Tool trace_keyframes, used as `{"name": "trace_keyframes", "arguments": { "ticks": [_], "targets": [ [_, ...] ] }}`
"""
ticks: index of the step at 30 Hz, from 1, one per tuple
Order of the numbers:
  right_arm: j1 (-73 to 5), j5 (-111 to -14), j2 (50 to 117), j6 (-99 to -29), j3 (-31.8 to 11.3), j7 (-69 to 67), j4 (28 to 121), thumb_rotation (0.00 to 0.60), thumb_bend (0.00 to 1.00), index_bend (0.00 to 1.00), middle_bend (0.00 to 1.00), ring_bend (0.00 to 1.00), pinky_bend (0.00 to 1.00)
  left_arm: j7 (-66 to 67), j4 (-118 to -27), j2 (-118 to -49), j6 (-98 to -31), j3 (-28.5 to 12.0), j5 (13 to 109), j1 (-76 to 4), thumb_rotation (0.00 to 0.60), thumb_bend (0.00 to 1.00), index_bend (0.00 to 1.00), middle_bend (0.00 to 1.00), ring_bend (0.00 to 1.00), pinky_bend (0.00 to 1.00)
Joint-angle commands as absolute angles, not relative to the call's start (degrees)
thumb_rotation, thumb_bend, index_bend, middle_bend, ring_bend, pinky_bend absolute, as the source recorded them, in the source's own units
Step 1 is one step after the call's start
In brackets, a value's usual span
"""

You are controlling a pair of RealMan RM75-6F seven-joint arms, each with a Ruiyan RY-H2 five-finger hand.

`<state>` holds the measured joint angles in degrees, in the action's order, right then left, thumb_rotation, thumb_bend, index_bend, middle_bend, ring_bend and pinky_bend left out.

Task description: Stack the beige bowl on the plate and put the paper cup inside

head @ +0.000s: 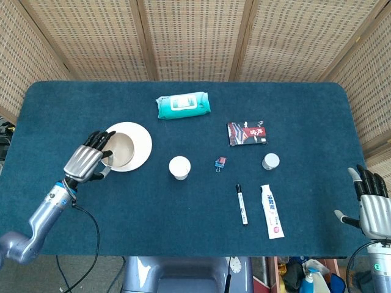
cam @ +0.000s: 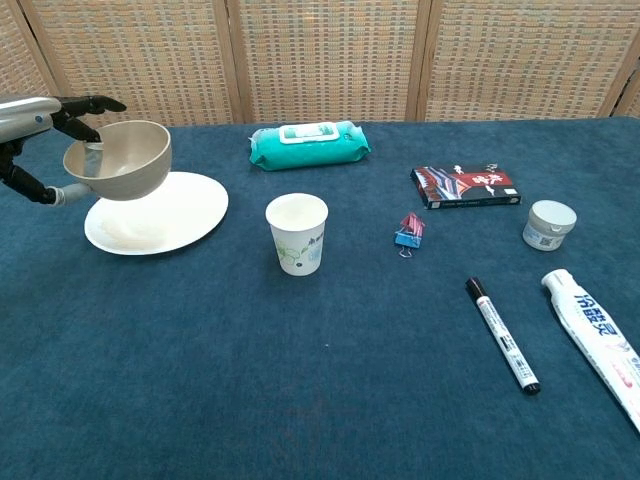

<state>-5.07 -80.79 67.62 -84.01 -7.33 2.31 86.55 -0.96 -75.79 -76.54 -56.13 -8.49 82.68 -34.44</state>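
Aloft at left of frame, the smooth, round beige bowl (cam: pixel 118 160) hangs over the white plate (cam: pixel 170 215), pinched at its rim by the left hand (head: pixel 85 163); the right hand (head: pixel 374 210) is spread, lower right.

A beige bowl (cam: pixel 120 158), white plate (cam: pixel 175 215), white paper cup (cam: pixel 297 233) with what seems a faint green print, dark blue tablecloth (cam: pixel 330 380), teal wipes pack (cam: pixel 308 144).

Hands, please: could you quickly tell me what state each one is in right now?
Left hand: holding the beige bowl above the plate.
Right hand: open, holding nothing.
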Motion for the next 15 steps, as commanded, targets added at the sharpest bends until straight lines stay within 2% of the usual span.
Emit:
{"name": "trace_keyframes", "arguments": {
  "ticks": [1,9,10,11,13,15],
  "targets": [
    [-5.49,-80.18,67.93,-83.42,-7.61,3.04,86.40,0.600,0.00,0.01,0.00,0.00,0.00,-5.48,-66.32,-80.85,-48.86,-10.37,77.71,-38.50,0.600,0.48,0.67,0.00,0.00,0.00],
    [-5.79,-78.64,68.17,-82.48,-8.02,3.41,85.84,0.600,0.00,0.01,0.00,0.00,0.00,-11.32,-56.82,-87.10,-45.14,-10.04,78.15,-42.21,0.600,0.48,0.67,0.00,0.00,0.00],
    [-5.80,-78.48,68.16,-82.45,-8.09,3.37,85.80,0.600,0.00,0.01,0.00,0.00,0.00,-11.63,-56.20,-87.59,-44.99,-10.04,78.20,-42.55,0.600,0.48,0.67,0.00,0.00,0.00],
    [-5.80,-78.33,68.15,-82.43,-8.17,3.32,85.74,0.600,0.00,0.01,0.00,0.00,0.00,-9.66,-60.68,-86.65,-47.36,-10.73,79.49,-43.33,0.600,0.48,0.67,0.00,0.00,0.00],
    [-5.79,-78.00,68.15,-82.33,-8.27,3.17,85.56,0.600,0.00,0.01,0.00,0.00,0.00,-8.79,-57.09,-87.23,-44.72,-9.39,76.92,-42.12,0.600,0.48,0.67,0.00,0.00,0.00],
    [-5.80,-77.80,68.17,-82.21,-8.31,3.06,85.39,0.600,0.00,0.01,0.00,0.00,0.00,-8.69,-55.50,-88.18,-44.76,-9.01,77.31,-42.45,0.600,0.48,0.67,0.00,0.00,0.00]
  ]
}}
